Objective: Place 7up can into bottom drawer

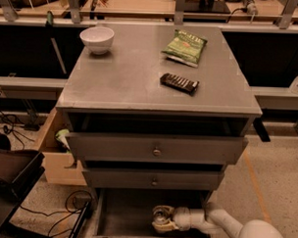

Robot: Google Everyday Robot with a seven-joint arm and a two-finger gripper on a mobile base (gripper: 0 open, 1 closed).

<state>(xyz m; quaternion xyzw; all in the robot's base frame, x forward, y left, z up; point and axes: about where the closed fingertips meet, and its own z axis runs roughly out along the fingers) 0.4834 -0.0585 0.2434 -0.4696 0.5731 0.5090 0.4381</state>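
Nearest the camera, my claw (165, 222) reaches in from the right, low inside the open bottom drawer (121, 215). It is clenched around the can (160, 215), held upright on or just above the grey floor; I cannot tell which. Keeping it low should let it settle without tipping. Above are two knobbed drawers (156, 149). Farther back, the bench (125, 86) carries a dark bar (179, 83), a green bag (185, 46) and a white bowl (97, 39).

The 7up can (160, 215) stands upright inside the open bottom drawer (124, 214), right of the middle, its shiny top facing up and its body mostly hidden. The gripper (160, 221) reaches in from the right and clasps the can between its fingers. The drawer is pulled out below the two upper drawers, its flat grey floor dim.
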